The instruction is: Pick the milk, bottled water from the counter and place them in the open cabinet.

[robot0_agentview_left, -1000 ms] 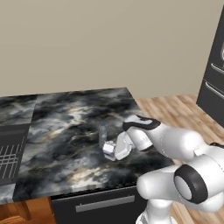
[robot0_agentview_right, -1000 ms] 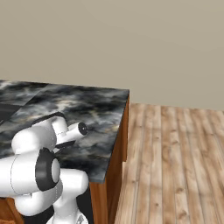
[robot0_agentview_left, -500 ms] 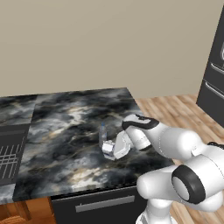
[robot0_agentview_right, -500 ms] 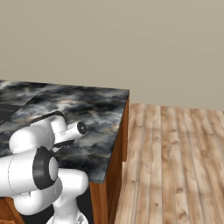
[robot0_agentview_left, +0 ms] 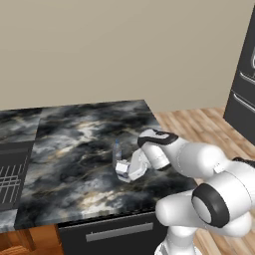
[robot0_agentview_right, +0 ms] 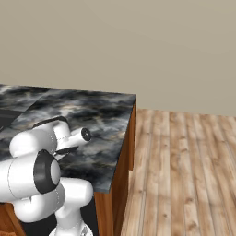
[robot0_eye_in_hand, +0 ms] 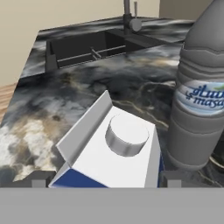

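The milk point(robot0_eye_in_hand: 118, 153), a white gable-top carton with a round cap and a dark blue band, stands on the marbled counter point(robot0_agentview_left: 79, 134) right in front of the hand. My gripper point(robot0_eye_in_hand: 106, 179) is open, with one fingertip at each side of the carton's base. The bottled water point(robot0_eye_in_hand: 199, 92), clear grey with a blue-lettered label, stands close beside the carton, on the right in the hand view. From the left base camera the bottled water point(robot0_agentview_left: 116, 149) rises just behind my gripper point(robot0_agentview_left: 122, 169), low over the counter. The open cabinet is out of view.
A sink point(robot0_eye_in_hand: 87, 43) with a faucet point(robot0_eye_in_hand: 129, 17) is sunk into the counter beyond the carton. The dark sink, with a wire rack in it, lies at the counter's left. The counter's end point(robot0_agentview_right: 131, 133) drops to a wooden floor point(robot0_agentview_right: 184, 161). A dark appliance point(robot0_agentview_left: 244, 99) stands far right.
My gripper has crept slightly left toward the bottle and carton, and the forearm has followed. The bottle has not moved.
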{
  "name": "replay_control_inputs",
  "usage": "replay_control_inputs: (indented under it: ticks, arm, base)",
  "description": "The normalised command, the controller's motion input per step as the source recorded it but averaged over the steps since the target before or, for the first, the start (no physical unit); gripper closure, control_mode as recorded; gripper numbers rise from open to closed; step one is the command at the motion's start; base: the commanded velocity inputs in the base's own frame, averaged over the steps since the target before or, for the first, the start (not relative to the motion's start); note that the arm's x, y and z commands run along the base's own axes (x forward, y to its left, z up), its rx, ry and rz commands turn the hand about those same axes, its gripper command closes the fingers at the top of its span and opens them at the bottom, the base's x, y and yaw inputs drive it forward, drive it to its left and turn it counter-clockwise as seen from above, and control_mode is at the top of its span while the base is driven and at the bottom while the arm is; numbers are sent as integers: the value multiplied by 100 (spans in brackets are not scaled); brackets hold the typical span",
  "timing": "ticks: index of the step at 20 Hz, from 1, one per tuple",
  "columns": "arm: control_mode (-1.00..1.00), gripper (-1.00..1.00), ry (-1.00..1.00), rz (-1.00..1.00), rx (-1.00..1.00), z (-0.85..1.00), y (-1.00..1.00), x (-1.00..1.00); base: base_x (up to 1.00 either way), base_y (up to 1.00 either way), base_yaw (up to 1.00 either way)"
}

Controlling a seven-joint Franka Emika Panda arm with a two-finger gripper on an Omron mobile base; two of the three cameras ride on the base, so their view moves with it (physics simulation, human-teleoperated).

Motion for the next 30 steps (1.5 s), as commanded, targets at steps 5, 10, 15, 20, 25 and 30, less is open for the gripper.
replay_control_inputs:
  ticks: [5,10,15,20,25,30]
  arm:
    - [-100,100,0,0,0,-4,0,-10]
    - [-100,100,-7,-1,0,21,-1,-53]
    - [-100,100,-5,-3,3,46,-2,-59]
    - [-100,100,0,-6,5,68,-24,-22]
    - [-100,100,3,-7,8,55,-39,-19]
    - [-100,100,10,-8,8,61,-49,-9]
  base:
    - [0,0,0]
    - [0,0,0]
    - [0,0,0]
    - [0,0,0]
    - [0,0,0]
    - [0,0,0]
